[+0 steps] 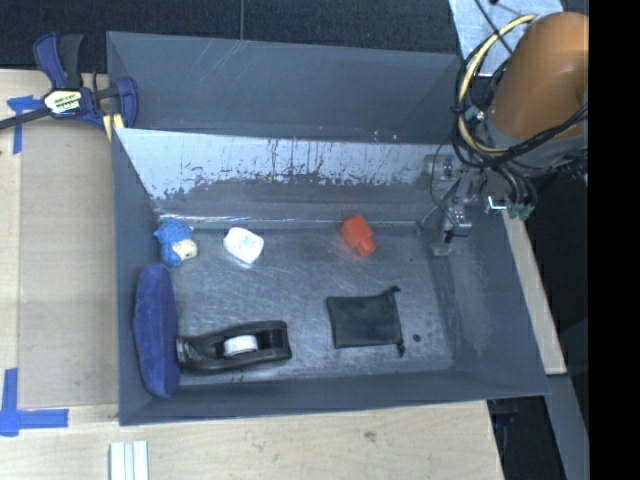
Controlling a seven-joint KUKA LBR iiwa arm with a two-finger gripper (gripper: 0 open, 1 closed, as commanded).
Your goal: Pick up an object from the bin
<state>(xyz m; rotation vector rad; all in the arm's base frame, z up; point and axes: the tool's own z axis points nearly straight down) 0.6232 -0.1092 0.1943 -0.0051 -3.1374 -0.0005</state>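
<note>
Block [357,236], small and orange-red, lies on the bin floor at the foot of the back wall, and nothing touches it. Gripper [447,232] hangs to the right of the block, close to the right wall and apart from the block, with nothing seen in it. Whether it is spread or closed cannot be told. Above it the arm's orange cover [540,68] and looped cables [478,118] sit past the bin's right rim. Below and slightly right of the block lies a flat black square pad [365,320], well apart from it. Left of the block is a white rounded lump [243,245], and further left a small blue and yellow toy [176,242]. Down-left of the block a black tape dispenser [235,345] with a white roll sits near the front wall, its end just beside a long blue bundle [153,328] along the left wall. Bin [300,88] is grey metal. Its floor around the block is dull and speckled, and the sloped back wall behind the block is paler with dark vertical streaks. Beyond the far rim the room is dark.
</note>
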